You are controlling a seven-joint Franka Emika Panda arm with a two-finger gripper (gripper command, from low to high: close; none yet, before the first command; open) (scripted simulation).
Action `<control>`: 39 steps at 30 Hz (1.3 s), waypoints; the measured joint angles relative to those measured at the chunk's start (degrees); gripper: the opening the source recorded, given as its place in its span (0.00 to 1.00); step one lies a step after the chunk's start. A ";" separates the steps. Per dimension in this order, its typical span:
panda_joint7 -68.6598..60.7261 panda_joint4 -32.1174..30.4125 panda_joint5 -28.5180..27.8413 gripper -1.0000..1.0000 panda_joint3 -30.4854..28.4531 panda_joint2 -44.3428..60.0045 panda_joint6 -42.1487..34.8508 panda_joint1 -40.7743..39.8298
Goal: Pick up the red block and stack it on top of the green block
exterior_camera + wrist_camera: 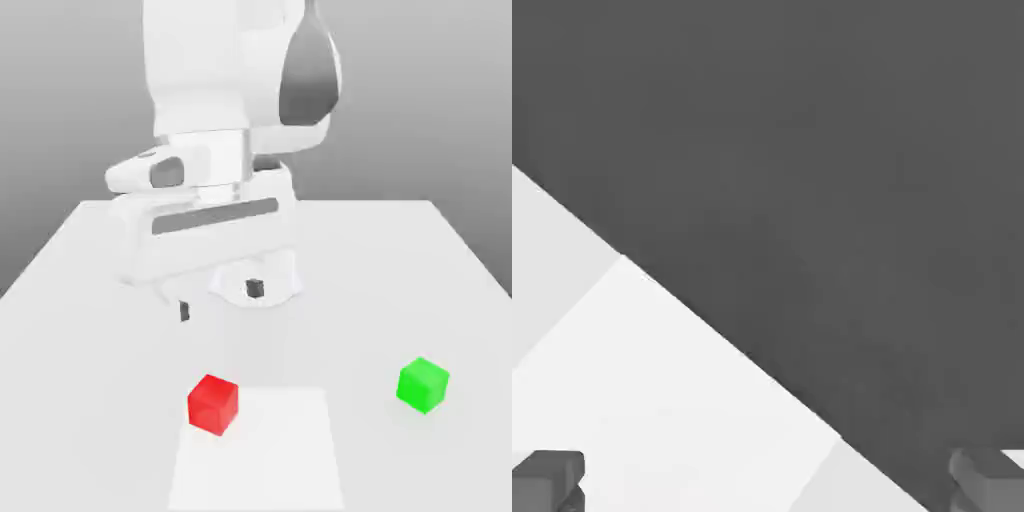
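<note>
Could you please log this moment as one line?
gripper: open, empty, above table | red block: on table | green block: on table, apart | stacking: not started

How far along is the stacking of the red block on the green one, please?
Nothing looks done yet: the red block sits on the table, apart from the green block toward the exterior view's right. In hand: the gripper hangs open and empty behind the blocks, above the table. Left: reach the red block, grasp it, lift it and set it on the green block.
</note>
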 joint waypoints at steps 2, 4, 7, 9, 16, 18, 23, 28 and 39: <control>-4.95 -2.25 -0.44 0.50 -0.89 3.11 2.10 0.31; -9.48 -4.49 -1.46 0.50 -1.61 6.10 4.20 0.32; -14.61 -6.95 -3.04 0.50 -2.21 10.03 7.15 -0.12; -16.79 -6.89 -1.34 0.50 -1.95 12.20 8.85 -0.14; -25.46 -5.54 10.09 0.50 3.77 20.24 15.04 -2.96; -27.90 -5.20 13.48 0.50 6.90 22.65 16.91 -5.26; -30.22 -4.88 16.80 0.00 11.52 25.71 19.38 -9.01; -30.27 -4.88 16.81 0.00 11.50 25.61 19.21 -9.01; -17.85 -6.78 -0.33 0.00 2.79 13.40 9.70 -4.75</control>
